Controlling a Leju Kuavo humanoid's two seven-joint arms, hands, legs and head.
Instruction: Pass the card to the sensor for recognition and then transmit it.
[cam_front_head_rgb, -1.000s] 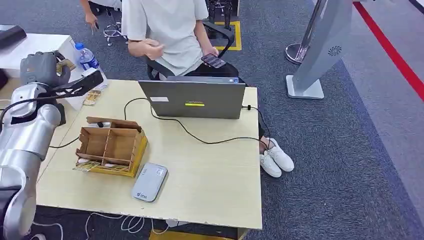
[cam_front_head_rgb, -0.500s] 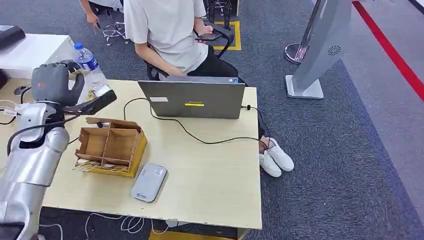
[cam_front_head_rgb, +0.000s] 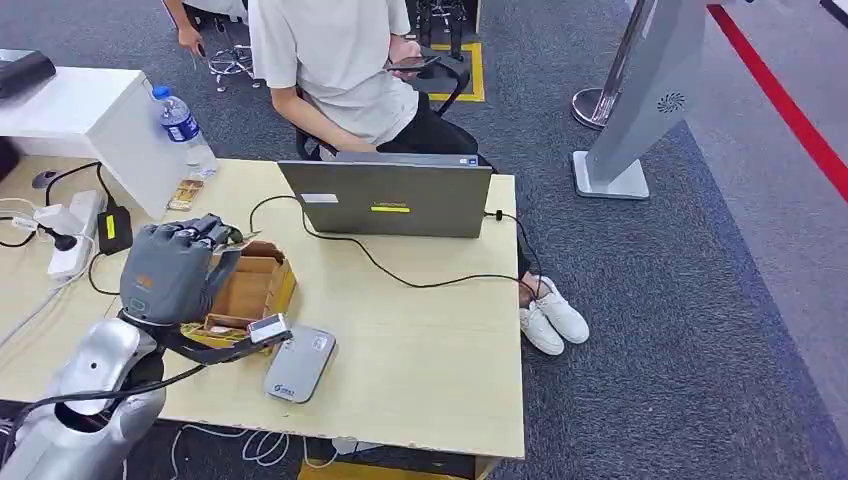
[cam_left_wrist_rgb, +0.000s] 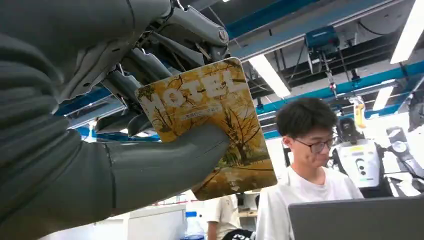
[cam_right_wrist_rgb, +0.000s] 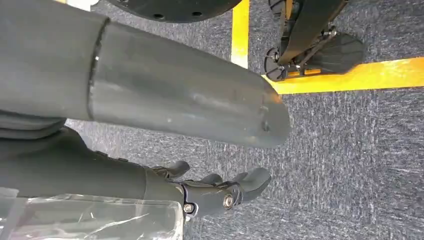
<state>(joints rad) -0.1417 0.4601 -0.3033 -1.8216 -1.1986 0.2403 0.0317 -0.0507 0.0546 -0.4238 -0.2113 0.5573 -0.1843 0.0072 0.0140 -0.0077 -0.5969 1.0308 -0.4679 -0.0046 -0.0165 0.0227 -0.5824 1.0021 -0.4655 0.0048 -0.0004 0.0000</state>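
The left hand (cam_front_head_rgb: 172, 272) holds the card (cam_left_wrist_rgb: 210, 125), pinched between the thick thumb across its printed face and the darker fingers (cam_left_wrist_rgb: 150, 55) behind its upper edge. The card is a yellow "MOTEL" key card with an autumn-tree picture. About half of it sticks out past the thumb, and its long axis runs across the thumb.

In the head view the hand hangs over the cardboard box (cam_front_head_rgb: 252, 290). The grey sensor (cam_front_head_rgb: 299, 364) lies flat on the table (cam_front_head_rgb: 420, 340), just to the right of the box and nearer the robot. From the hand it lies down and a little to the robot's right, close by and on the near side.

The coming move seems to turn on this: the card's face looks off sideways rather than down at the reader's flat top, so the wrist will likely have to roll the card over as it lowers.

The right hand (cam_right_wrist_rgb: 220, 192) hangs by the carpet floor, fingers loosely apart and holding nothing (it is far from the sensor, so the left is plainly the nearer hand).
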